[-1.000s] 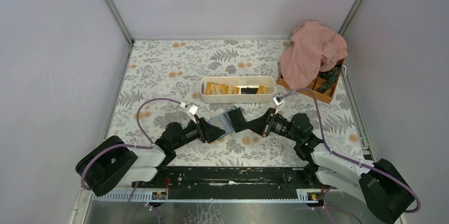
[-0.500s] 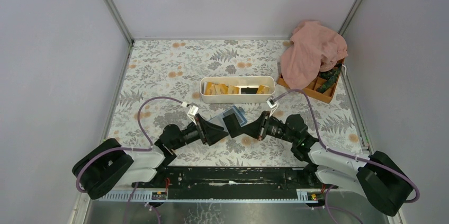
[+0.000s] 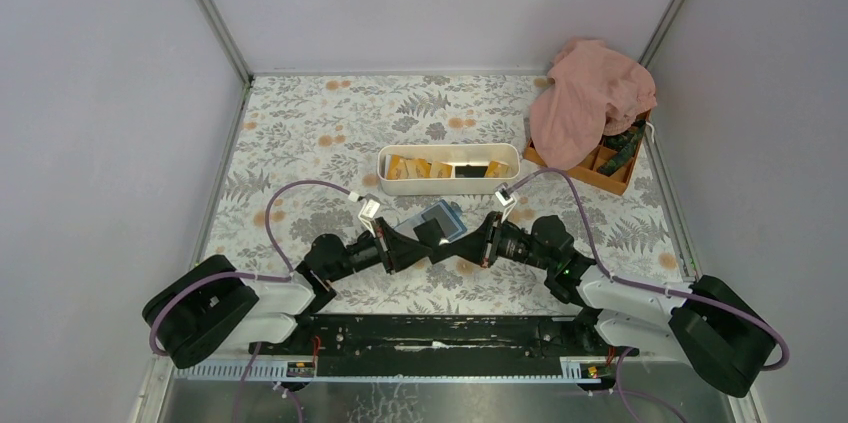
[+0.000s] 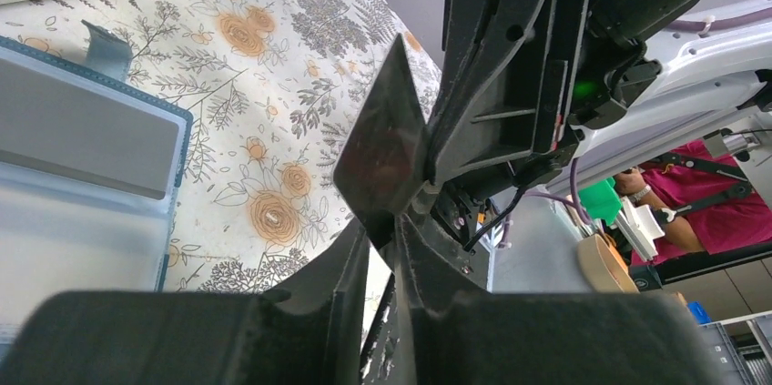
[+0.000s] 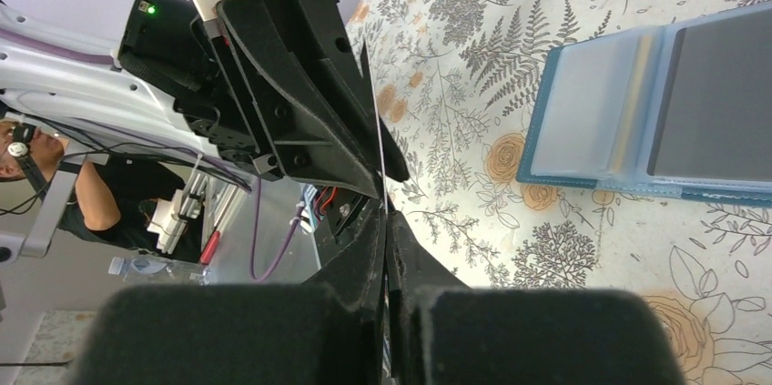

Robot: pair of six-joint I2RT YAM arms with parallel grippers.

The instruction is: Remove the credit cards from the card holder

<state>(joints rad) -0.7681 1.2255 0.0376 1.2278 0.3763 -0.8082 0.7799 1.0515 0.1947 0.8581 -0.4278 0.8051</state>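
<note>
The blue card holder (image 3: pixel 445 213) lies open on the flowered table, grey pockets up (image 4: pixel 82 144); one pocket shows a dark card (image 5: pixel 719 98). Just in front of it, a black credit card (image 3: pixel 430 234) is held above the table. My right gripper (image 5: pixel 386 221) is shut on this card, which shows edge-on (image 5: pixel 377 130) in the right wrist view. My left gripper (image 4: pixel 391 238) faces it from the other side. Its jaws stand narrow around the card's lower corner (image 4: pixel 382 148), with a slit of light between them lower down.
A long white tray (image 3: pixel 450 155) behind the holder contains yellow and black cards. An orange compartment box (image 3: pixel 603 172) stands at the back right, half under a pink cloth (image 3: pixel 590 93). Both arms meet at the table's middle front.
The right arm carried the black card leftwards, off the holder. The left gripper came up to it and narrowed its wide jaws around the card's corner.
</note>
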